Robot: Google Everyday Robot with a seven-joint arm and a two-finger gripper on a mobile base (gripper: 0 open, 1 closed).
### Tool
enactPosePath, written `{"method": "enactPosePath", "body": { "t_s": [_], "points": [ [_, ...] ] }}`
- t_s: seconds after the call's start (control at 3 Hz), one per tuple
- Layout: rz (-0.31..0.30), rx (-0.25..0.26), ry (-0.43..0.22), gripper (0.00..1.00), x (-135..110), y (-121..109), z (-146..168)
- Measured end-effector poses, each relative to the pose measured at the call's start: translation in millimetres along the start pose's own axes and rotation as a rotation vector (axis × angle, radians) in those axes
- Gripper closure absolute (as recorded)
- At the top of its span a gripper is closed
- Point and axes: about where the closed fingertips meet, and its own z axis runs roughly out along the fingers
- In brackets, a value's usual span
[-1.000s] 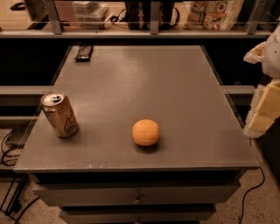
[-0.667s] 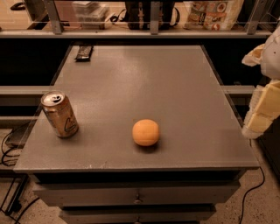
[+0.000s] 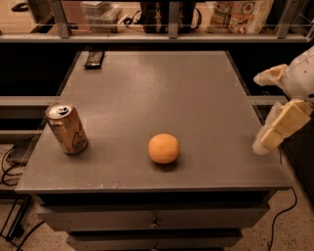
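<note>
An orange (image 3: pixel 163 148) lies on the grey table (image 3: pixel 162 88), near the front and middle. At the front left a tan soda can (image 3: pixel 67 128) stands upright, its top opened. My gripper (image 3: pixel 259 112) hangs at the table's right edge, open, with one cream finger (image 3: pixel 269 76) above and the other (image 3: pixel 280 128) below. Nothing sits between them. The orange is the nearest object, well to the gripper's left and apart from it.
A flat black object (image 3: pixel 93 59) lies at the table's back left corner. Behind the table runs a rail and shelf with bags (image 3: pixel 239 10) and boxes. Drawers (image 3: pixel 154 220) sit under the table top. Cables trail on the floor at both sides.
The gripper has shifted a little leftward, toward the table's right edge. The orange, the can and the black object have not moved.
</note>
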Motion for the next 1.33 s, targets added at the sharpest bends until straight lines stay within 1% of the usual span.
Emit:
{"method": "enactPosePath", "body": {
  "t_s": [0.33,0.67,1.0,1.33],
  "points": [
    [-0.028,-0.055,-0.206,0.0,-40.8,12.7,20.6],
    [-0.059,-0.089,-0.354,0.0,-78.7,30.5,34.0],
    [-0.078,-0.106,-0.407,0.0,-106.1,48.1,53.5],
    [-0.102,-0.125,-0.4,0.0,-122.8,63.4,77.7]
  ]
}}
